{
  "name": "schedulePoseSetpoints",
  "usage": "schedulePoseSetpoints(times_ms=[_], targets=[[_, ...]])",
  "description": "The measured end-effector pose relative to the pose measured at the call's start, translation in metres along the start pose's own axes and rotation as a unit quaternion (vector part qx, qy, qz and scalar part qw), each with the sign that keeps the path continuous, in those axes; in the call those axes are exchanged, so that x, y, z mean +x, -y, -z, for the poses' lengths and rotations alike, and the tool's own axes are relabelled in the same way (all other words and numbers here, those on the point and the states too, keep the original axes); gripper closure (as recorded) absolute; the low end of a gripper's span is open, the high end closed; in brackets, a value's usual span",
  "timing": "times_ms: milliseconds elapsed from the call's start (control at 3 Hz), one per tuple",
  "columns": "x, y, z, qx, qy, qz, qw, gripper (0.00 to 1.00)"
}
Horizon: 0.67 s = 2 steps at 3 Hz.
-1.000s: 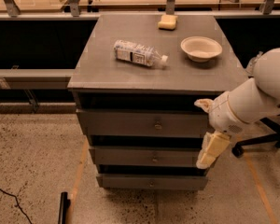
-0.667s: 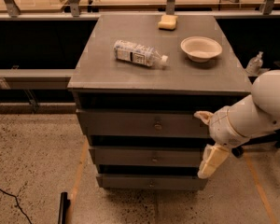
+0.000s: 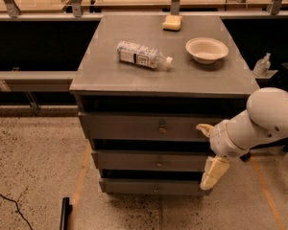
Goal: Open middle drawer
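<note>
step: approach, pull not begun | middle drawer [image 3: 134,161] closed, second front down the grey cabinet [image 3: 110,78]; knob [image 3: 159,163] at centre, untouched | gripper [image 3: 211,163] hangs at the drawer's right end, well right of knob; spread, not clamped | next (judgement): shift left, align on knob, grasp, pull toward near side
</note>
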<state>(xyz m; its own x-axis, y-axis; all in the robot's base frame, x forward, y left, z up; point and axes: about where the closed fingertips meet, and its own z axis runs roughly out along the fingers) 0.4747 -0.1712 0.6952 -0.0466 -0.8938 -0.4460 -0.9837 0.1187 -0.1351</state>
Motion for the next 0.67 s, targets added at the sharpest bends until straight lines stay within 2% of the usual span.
schedulePoseSetpoints(times_ms=[333, 667], targets=[[-0.001, 0.0, -0.017, 0.007, 0.008, 0.009, 0.9999, 0.0], [0.016, 0.005, -0.065, 0.013, 0.017, 0.008, 0.9997, 0.0]])
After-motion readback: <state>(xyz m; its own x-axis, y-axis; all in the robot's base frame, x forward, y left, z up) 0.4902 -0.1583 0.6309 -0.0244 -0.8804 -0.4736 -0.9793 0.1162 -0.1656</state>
